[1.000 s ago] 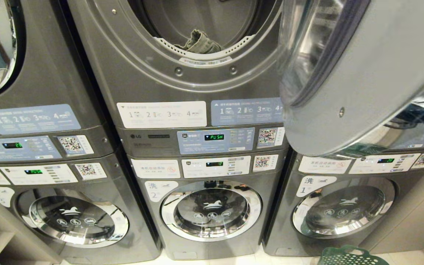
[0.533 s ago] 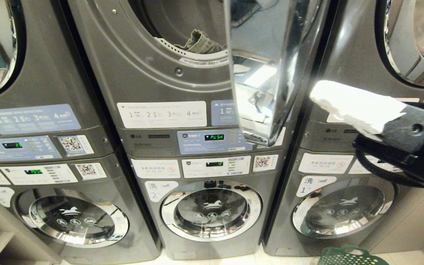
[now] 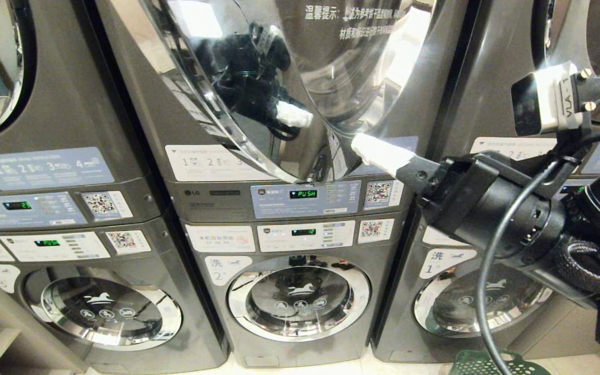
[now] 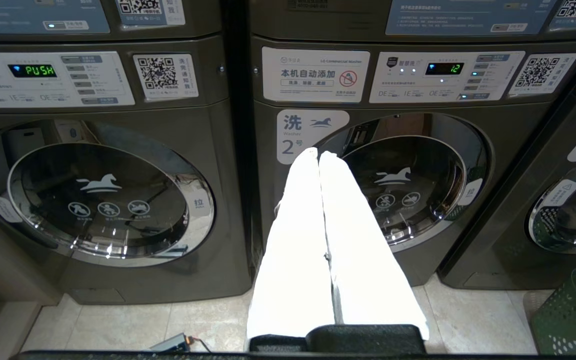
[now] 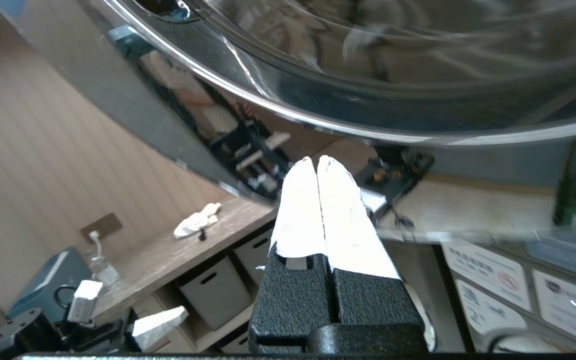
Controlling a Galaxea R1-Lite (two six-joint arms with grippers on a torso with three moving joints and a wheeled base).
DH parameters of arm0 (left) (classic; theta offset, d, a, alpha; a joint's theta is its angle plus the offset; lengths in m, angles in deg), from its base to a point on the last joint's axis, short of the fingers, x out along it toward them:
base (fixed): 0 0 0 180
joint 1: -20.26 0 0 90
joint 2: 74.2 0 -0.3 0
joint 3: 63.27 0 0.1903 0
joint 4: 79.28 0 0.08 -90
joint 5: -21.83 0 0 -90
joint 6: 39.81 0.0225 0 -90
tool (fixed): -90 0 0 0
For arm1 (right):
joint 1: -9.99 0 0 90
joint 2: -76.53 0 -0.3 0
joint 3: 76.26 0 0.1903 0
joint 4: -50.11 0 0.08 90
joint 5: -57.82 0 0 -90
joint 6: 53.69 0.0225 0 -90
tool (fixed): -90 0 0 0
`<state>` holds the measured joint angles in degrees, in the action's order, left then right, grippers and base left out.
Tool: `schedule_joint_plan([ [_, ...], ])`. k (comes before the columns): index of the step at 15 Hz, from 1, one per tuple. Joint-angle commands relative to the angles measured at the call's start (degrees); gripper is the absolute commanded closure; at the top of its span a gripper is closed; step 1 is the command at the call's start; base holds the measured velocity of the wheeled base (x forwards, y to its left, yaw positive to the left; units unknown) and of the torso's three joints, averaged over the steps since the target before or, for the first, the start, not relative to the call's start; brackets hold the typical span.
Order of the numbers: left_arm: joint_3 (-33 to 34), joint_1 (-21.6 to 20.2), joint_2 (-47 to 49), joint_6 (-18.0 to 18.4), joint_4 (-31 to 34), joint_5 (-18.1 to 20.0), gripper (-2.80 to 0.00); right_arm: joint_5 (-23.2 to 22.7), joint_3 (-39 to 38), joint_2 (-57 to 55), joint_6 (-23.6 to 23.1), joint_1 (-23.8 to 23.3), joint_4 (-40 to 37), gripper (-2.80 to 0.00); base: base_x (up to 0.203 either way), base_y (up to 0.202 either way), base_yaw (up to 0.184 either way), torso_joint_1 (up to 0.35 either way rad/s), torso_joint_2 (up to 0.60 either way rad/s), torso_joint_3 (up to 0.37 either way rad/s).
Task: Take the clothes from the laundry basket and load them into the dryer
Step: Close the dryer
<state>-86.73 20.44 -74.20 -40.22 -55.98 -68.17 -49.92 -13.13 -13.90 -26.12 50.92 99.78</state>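
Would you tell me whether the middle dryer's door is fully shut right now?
Not fully, it seems. The dryer door covers the drum opening, yet its lower edge stands out over the panel, with the shut right gripper at its rim.

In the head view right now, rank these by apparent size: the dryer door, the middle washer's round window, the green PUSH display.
1. dryer door, largest, though it is cropped and nearer the camera
2. washer window
3. PUSH display, smallest

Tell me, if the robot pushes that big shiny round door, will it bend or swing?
Probably swing. The dryer door looks like stiff glass and metal, so it shouldn't flop or bend. Its chrome surface mirrors the room, so it may be slippery under the shut right gripper. It looks heavy for its size.
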Motion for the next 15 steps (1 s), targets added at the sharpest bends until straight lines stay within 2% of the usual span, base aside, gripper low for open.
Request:
schedule_joint_plan([
  [1, 0.0, 0.0, 0.0, 0.0, 0.0, 0.0, 0.0, 0.3, -3.9, 4.1, 0.1, -2.0, 0.2, 0.0, 0.0, 0.0, 0.0, 0.0, 0.0, 0.0],
  [3, 0.0, 0.0, 0.0, 0.0, 0.0, 0.0, 0.0, 1.5, -9.2, 11.8, -0.9, -7.6, -3.6, 0.0, 0.0, 0.0, 0.0, 0.0, 0.0, 0.0],
  [4, 0.0, 0.0, -0.1, 0.0, 0.0, 0.0, 0.0, 2.2, -11.5, 17.1, -2.1, -11.8, -8.2, 0.0, 0.0, 0.0, 0.0, 0.0, 0.0, 0.0],
  [7, 0.0, 0.0, 0.0, 0.0, 0.0, 0.0, 0.0, 8.3, -17.9, 34.9, -7.8, -25.0, -29.8, 0.0, 0.0, 0.0, 0.0, 0.0, 0.0, 0.0],
  [10, 0.0, 0.0, 0.0, 0.0, 0.0, 0.0, 0.0, 16.6, -29.0, 52.6, -10.9, -30.2, -42.5, 0.0, 0.0, 0.0, 0.0, 0.0, 0.0, 0.0],
  [12, 0.0, 0.0, 0.0, 0.0, 0.0, 0.0, 0.0, 18.8, -35.7, 63.4, -14.9, -33.4, -48.1, 0.0, 0.0, 0.0, 0.0, 0.0, 0.0, 0.0],
  [15, 0.0, 0.0, 0.0, 0.0, 0.0, 0.0, 0.0, 20.6, -38.8, 77.7, -20.4, -38.1, -62.7, 0.0, 0.0, 0.0, 0.0, 0.0, 0.0, 0.0],
])
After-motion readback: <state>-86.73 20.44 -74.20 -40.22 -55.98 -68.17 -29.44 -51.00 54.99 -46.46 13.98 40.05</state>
